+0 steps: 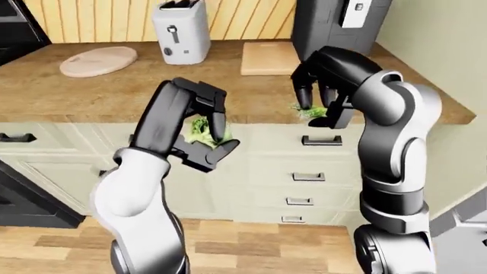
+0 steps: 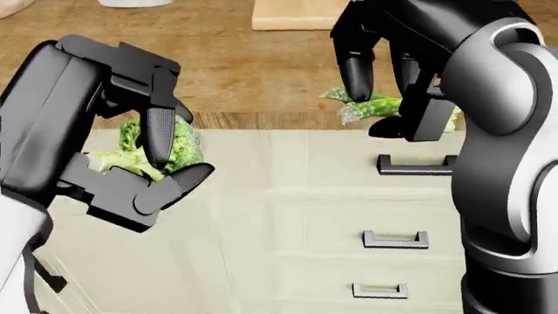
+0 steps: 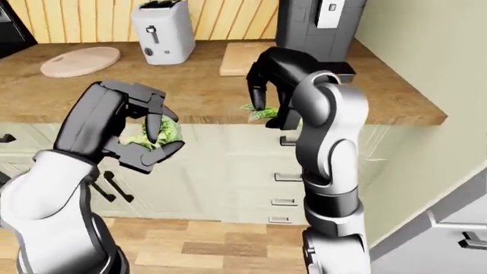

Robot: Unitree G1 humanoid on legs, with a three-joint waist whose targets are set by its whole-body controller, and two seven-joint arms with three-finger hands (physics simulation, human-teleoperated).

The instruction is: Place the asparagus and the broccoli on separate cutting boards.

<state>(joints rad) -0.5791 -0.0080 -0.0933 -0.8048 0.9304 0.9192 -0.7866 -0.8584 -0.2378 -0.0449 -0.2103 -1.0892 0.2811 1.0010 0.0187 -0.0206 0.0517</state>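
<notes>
Off the worktop's (image 1: 114, 85) near edge, over the cabinet fronts, left hand (image 2: 144, 154) is cupped round the broccoli (image 2: 152, 150): one finger across the florets, thumb curled under, so it's carried clear of the counter, not resting on it. Right hand (image 2: 388, 91) hangs over that near edge towards the right end, fingers curled down round the asparagus (image 2: 371, 106); green tips poke out to the view's left. Can't tell whether the spears still touch the wood.

Both boards lie near the worktop's far edge, well apart: round wooden board (image 1: 99, 60) at left, rectangular wooden board (image 1: 270, 57) beside the dark appliance (image 1: 338, 23), white toaster (image 1: 181, 31) between them. One vegetable per hand suits the split, I'd guess.

Broccoli lumpy, pale stalk. Asparagus slender, scaly-tipped. Worktop matte plank grain.
</notes>
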